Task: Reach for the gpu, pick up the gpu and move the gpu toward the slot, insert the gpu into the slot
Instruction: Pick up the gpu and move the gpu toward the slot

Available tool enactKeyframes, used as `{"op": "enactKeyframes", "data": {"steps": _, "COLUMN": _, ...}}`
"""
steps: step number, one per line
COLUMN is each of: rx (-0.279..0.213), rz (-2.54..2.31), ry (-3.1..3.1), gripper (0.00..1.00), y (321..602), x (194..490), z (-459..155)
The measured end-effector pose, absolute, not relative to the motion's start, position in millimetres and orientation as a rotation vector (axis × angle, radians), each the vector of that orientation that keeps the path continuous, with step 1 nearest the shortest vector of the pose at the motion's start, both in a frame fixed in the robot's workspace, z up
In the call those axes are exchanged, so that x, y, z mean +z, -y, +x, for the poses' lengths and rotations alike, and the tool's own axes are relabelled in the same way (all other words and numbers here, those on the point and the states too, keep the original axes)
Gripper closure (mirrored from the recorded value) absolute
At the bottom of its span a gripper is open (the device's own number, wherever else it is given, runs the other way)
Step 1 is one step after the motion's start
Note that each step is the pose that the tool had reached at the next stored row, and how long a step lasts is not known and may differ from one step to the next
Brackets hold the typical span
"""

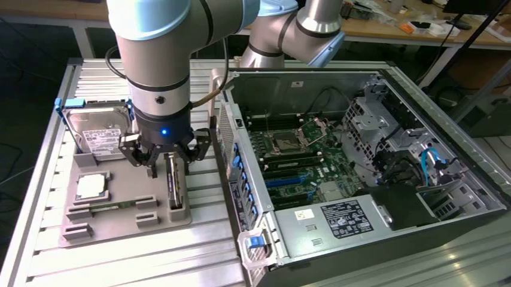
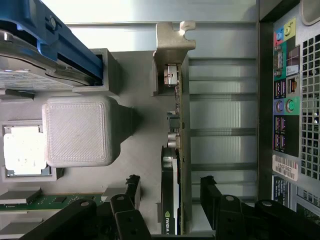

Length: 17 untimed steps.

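Dark-grey, long, flat gpu (image 1: 175, 188) on edge, jaws open

Thin circuit card with a silvery metal end bracket stands on its long edge in a matte grey, layer-ribbed printed tray (image 1: 119, 224). Black gripper (image 1: 169, 169) straddles it, jaws open, one finger beside each face, neither touching. Long, narrow bright-blue plastic slot (image 1: 281, 177) lies at 3 o'clock from the card in the exterior view, inside the grey metal case (image 1: 383, 78).

The ribbed metal table (image 1: 40, 203) carries two things directly. A flat grey holder tray (image 1: 112, 232) sits toward the exterior view's left. An open computer case (image 1: 399, 254) lies on its side just beside it, toward the right.
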<state>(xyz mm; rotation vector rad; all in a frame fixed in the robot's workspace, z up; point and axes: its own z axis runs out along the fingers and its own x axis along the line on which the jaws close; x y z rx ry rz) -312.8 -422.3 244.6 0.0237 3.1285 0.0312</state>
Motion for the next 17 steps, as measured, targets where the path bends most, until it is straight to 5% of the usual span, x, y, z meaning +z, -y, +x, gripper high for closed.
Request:
{"op": "enactKeyframes", "data": {"steps": 4, "rx": 0.031, "rz": 0.024, "ry": -3.128, "gripper": 0.41, "y": 422.3, "x": 244.6, "z": -312.8}}
{"op": "enactKeyframes", "data": {"steps": 10, "rx": 0.031, "rz": 0.024, "ry": -3.128, "gripper": 0.72, "y": 422.3, "x": 244.6, "z": -312.8}}
{"op": "enactKeyframes", "data": {"steps": 17, "rx": 0.031, "rz": 0.024, "ry": -3.128, "gripper": 0.73, "y": 422.3, "x": 244.6, "z": -312.8}}
